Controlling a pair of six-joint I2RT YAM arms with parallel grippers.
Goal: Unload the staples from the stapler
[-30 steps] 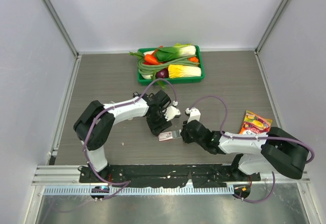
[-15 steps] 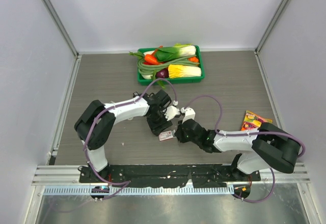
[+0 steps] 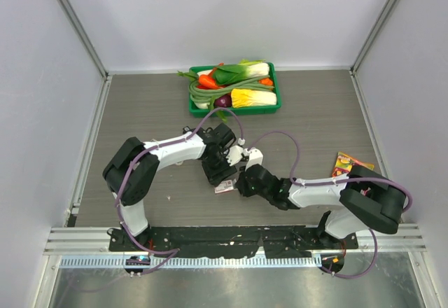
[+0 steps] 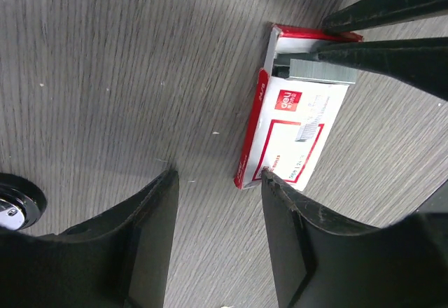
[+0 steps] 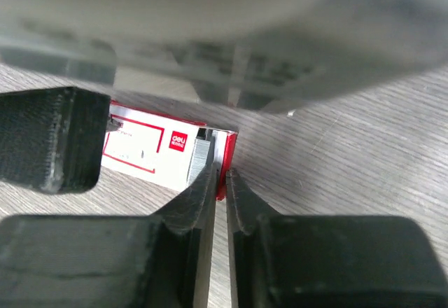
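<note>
— Black fingers of the right pincer (image 5: 218, 173): how do they stand?
— Pressed almost together, with only a thin slit left. The red end flap of the staple box (image 5: 143, 147) sits in that slit.
— And the staples (image 5: 201, 155)?
— A grey strip lying inside the open end of the box, just beside the fingertips, on their left in the right wrist view. Whether a finger touches the strip, I cannot tell.
— The left pincer (image 4: 218, 175)?
— Spread wide, holding nothing. It hangs over the other end of the box; one fingertip meets the box's near corner, the other is over bare desk (image 4: 105, 77).
— How does the box lie?
— Flat on the grey wood-grain desk, red-and-white printed face up, between the two pincers, which come at it from opposite ends.
— Farther out?
— From above, a green tray (image 3: 278, 92) of vegetables stands at the far edge of the desk, well apart from the box. A bright snack packet (image 3: 348, 164) lies by the right arm's elbow, partly hidden by it.
</note>
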